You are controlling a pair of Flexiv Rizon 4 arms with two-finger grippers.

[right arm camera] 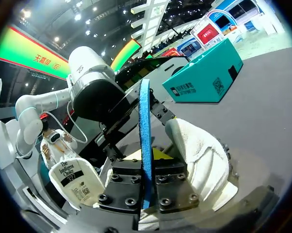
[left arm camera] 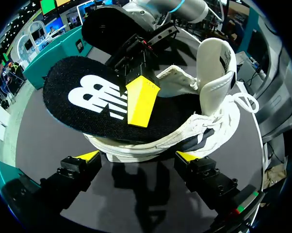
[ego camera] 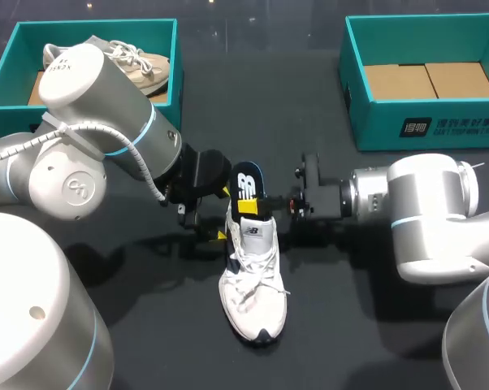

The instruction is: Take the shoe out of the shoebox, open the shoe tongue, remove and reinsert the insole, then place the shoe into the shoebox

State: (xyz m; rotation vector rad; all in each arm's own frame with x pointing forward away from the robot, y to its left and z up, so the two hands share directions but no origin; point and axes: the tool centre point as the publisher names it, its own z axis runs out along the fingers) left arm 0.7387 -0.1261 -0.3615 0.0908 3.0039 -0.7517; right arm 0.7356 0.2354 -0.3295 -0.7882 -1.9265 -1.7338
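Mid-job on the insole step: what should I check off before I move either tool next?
1. Right tool grip on the insole: ok, its fingers clamp it from both sides.
2. Tongue open: ok, it stands up off the opening.
3. Insole clear of the shoe: cannot tell, its front end is hidden by the tongue.
4. Left tool steadying the shoe: not ok, it is open, both fingers at the left side of the heel, not gripping.
5. Right-hand shoebox ready: ok, only its cardboard floor shows.
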